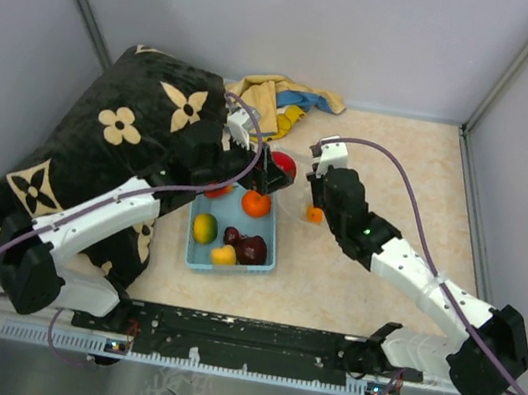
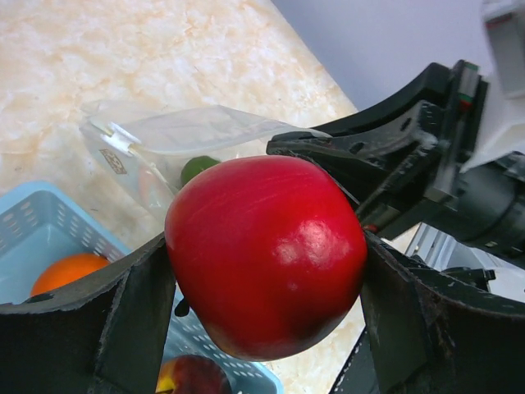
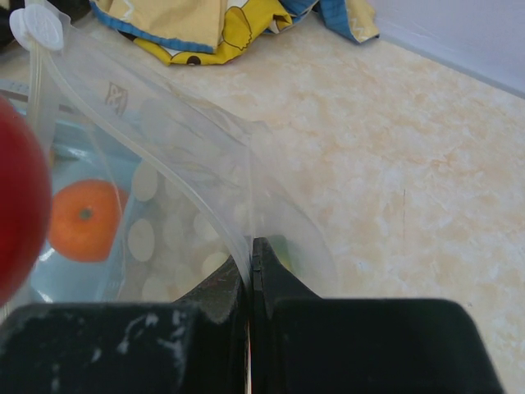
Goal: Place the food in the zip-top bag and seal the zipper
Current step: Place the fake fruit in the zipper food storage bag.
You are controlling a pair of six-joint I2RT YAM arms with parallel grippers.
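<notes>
Left wrist view: the left gripper [image 2: 264, 271] has its jaws spread wide and clamped on either side of a red apple [image 2: 271, 238], held in the air above the far end of the basket [image 1: 191, 258]. It faces the bag [image 2: 172, 135], which lies on the bench [image 3: 410, 164] just past that end, so the apple looks lined up to go in. A green fruit [image 2: 197, 168] shows through the plastic, already inside.

The right gripper [image 3: 253, 263] has its jaws pressed together on one lip of the bag's mouth. This grip probably lifts that lip off the other and steadies the bag, giving the apple a gap to enter. The zipper [image 3: 139, 156] is unsealed.

In the basket lie an orange [image 1: 256, 204], a yellow-green fruit [image 1: 204, 227], a yellow one [image 1: 223, 255] and a maroon one [image 1: 251, 248]. By my reading, most of the loading is left to do, with sealing last.
</notes>
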